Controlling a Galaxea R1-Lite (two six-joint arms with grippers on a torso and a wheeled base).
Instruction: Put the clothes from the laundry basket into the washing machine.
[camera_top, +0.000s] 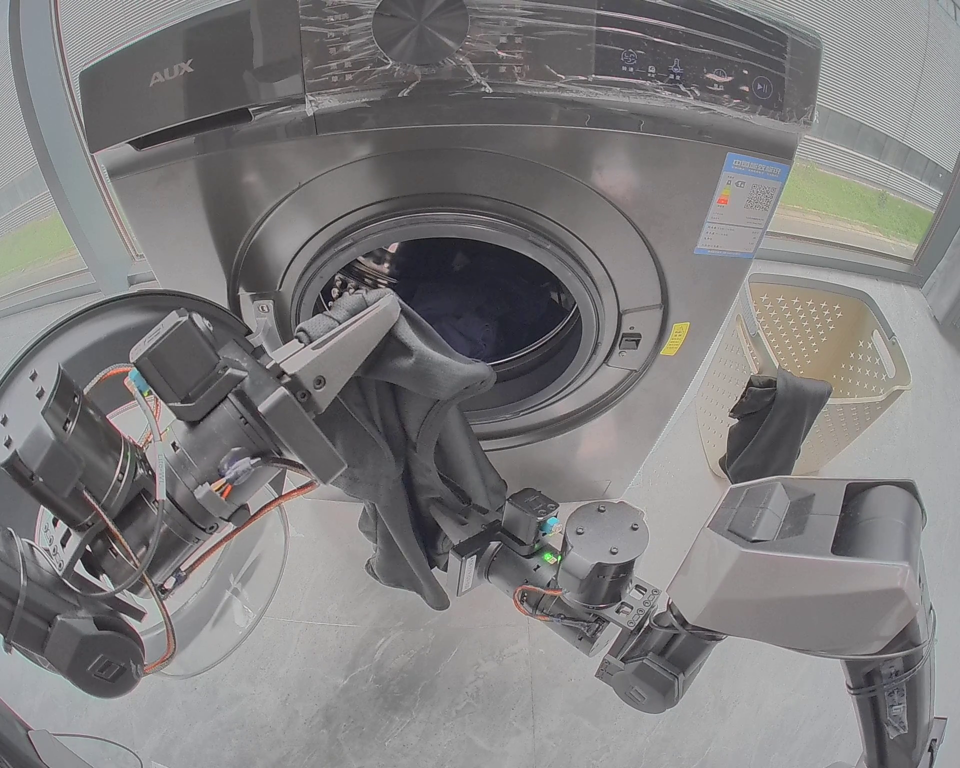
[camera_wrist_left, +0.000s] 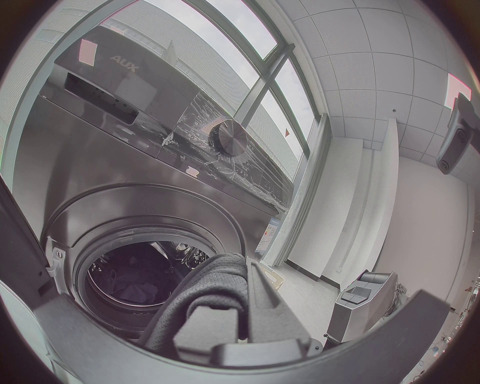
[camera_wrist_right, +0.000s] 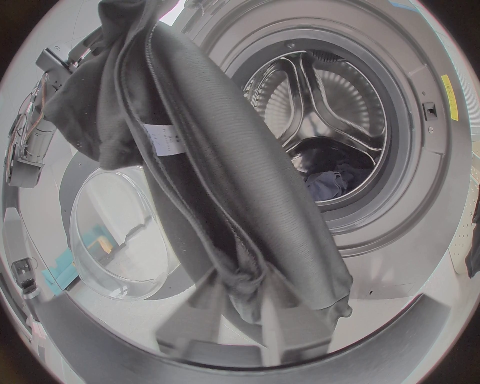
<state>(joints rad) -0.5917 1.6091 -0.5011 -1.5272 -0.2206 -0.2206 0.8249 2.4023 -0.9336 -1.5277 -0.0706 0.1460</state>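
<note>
A dark grey garment (camera_top: 415, 430) hangs in front of the washing machine's open drum (camera_top: 470, 300), slack from my left gripper. My left gripper (camera_top: 345, 325) is shut on its upper end at the left rim of the opening; in the left wrist view the cloth (camera_wrist_left: 210, 290) bulges between the fingers. My right gripper (camera_top: 450, 530) is closing on the lower part, below the door opening; the garment (camera_wrist_right: 240, 200) drapes across the right wrist view. Dark clothes (camera_wrist_right: 332, 177) lie inside the drum. Another dark garment (camera_top: 770, 425) hangs over the rim of the beige laundry basket (camera_top: 830, 350) at the right.
The machine's round glass door (camera_top: 150, 480) stands swung open to the left, behind my left arm. Pale tiled floor (camera_top: 400, 680) lies in front of the machine. Windows flank the machine on both sides.
</note>
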